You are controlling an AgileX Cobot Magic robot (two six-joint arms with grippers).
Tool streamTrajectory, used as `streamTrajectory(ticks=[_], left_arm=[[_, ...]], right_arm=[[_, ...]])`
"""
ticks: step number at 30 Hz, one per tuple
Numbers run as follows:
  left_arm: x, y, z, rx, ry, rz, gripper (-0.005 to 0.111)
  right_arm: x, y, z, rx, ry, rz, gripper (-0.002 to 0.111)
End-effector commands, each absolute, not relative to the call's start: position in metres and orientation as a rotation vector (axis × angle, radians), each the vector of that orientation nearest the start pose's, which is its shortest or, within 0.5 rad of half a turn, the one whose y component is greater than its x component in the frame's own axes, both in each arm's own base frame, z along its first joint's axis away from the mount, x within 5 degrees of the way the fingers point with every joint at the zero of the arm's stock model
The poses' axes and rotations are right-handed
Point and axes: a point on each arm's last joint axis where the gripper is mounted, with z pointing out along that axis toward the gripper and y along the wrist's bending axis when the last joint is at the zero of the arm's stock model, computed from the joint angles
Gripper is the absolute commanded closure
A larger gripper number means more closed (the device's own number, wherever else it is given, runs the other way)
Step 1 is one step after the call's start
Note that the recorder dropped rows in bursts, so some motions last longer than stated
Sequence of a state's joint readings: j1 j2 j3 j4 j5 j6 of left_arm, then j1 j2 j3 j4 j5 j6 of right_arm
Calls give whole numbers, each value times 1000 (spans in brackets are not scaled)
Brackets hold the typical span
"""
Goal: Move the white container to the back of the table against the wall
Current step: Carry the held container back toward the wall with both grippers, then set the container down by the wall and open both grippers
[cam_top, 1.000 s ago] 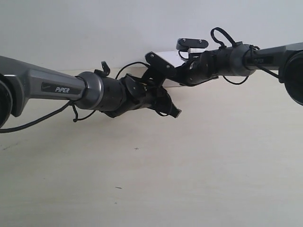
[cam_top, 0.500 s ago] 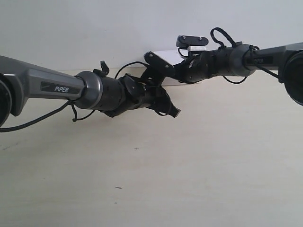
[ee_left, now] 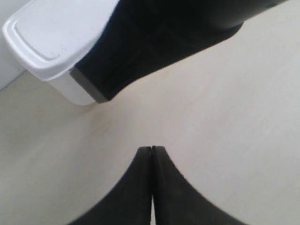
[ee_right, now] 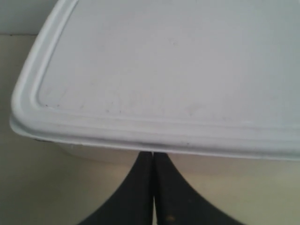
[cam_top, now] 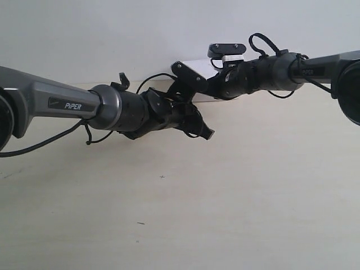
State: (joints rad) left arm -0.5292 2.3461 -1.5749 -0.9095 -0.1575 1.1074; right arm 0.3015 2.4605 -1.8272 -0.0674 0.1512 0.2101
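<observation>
The white container [cam_top: 201,68] sits at the back of the table [cam_top: 236,197], close to the wall [cam_top: 112,34]; both arms hide most of it. In the right wrist view its rimmed lid [ee_right: 178,65] fills the frame. My right gripper [ee_right: 153,153] is shut, its tips touching the container's side just under the lid rim. The left wrist view shows one rounded corner of the container [ee_left: 51,37] near the wall [ee_left: 5,70], with the right arm [ee_left: 164,37] lying dark across it. My left gripper [ee_left: 151,149] [cam_top: 209,135] is shut on nothing, above bare table, apart from the container.
The arm at the exterior view's left [cam_top: 112,109] reaches across in front of the container, crossing below the arm at the exterior view's right [cam_top: 270,70]. A loose black cable [cam_top: 50,143] hangs under it. Tiny dark marks [cam_top: 162,177] dot the table.
The right arm's wrist has edged slightly toward the wall, and the white strip of container below it has shifted back with it. The left arm has not moved.
</observation>
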Motion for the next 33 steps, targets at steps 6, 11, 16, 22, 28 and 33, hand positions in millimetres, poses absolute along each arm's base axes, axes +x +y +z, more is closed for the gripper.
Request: streamTrajectory(ticks=[6,11,16,22,28,33], left_arm=[[447,-246,106,702,2028,-49,107],[447,-246,107,700,2027,-47,107],[447,-246,107,699,2024,-43,107],[447,-246,107,699,2024,-43,107],[447,-246,107,698,2023,-42,107],[448,-246,107,695,2020,-38,107]], right_arm=[[522,141,104,-156,2254,194,108],[524,142,107,-149,2218,208,108],[524,142,107,-151,2211,208,108],[526,143,102,-153,2183,215,108],[527,143,89,-153,2185,219,108],[526,143,87,-151,2191,219,108]])
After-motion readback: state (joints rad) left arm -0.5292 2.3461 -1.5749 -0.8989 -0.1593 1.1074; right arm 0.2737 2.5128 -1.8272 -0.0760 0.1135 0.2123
